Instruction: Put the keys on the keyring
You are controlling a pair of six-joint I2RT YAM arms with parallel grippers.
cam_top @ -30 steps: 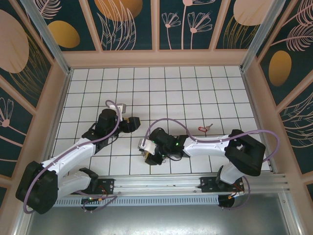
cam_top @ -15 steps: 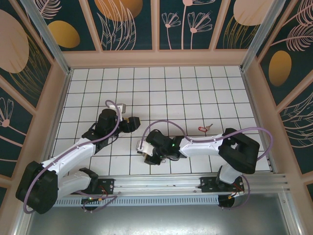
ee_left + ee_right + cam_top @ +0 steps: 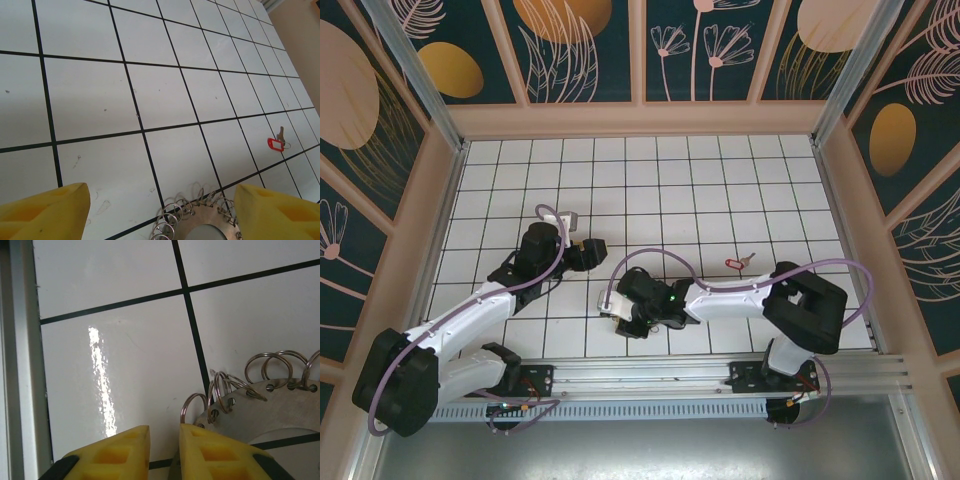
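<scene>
The keyring is a flat brownish metal disc with wire loops round its rim, lying on the white tiled floor. My left gripper is open, its yellow fingers wide apart on either side of the ring. In the right wrist view the keyring lies to the right. My right gripper is shut to a narrow slit with nothing in it, and its right finger overlaps the ring's rim. The small silver key with the red tag lies alone, a few tiles right of both grippers.
A metal rail runs along the left of the right wrist view, close to the right gripper. The aluminium frame borders the near edge of the floor. Wooden walls enclose the tiled area.
My right gripper has slid a little to the left along the near floor, its elbow following. The left arm and the key have not moved.
</scene>
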